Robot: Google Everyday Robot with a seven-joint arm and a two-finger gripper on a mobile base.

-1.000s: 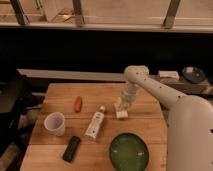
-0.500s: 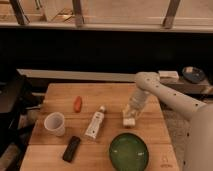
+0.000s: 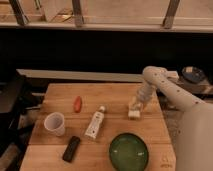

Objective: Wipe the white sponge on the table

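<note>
Cup (image 3: 55, 123): far left of claw, upright, near left edge of table (image 3: 60, 100).
Black bar (image 3: 71, 148): left of and nearer the camera than claw, flat by front edge.
Orange item (image 3: 78, 104): well left of claw, roughly level with it.
Tube (image 3: 95, 123): left of claw, cap end pointing away from the camera, tilted slightly right.
Green bowl (image 3: 129, 151): in front of claw, a little left, apart from sponge.
Sponge (image 3: 134, 113): directly under claw, touching it, flat on table near right edge; long axis roughly left to right, though hard to judge.
Claw (image 3: 135, 106): pointed down onto sponge, at end of arm reaching in from right; cannot tell how wide.
Key relation: sponge straight below claw, so wiping likely calls for sideways travel with downward press.
Free room: bare wood left of and behind claw, between tube and sponge; little room rightward before edge.
Risk: likely bumping bowl if dragged toward the camera.
</note>
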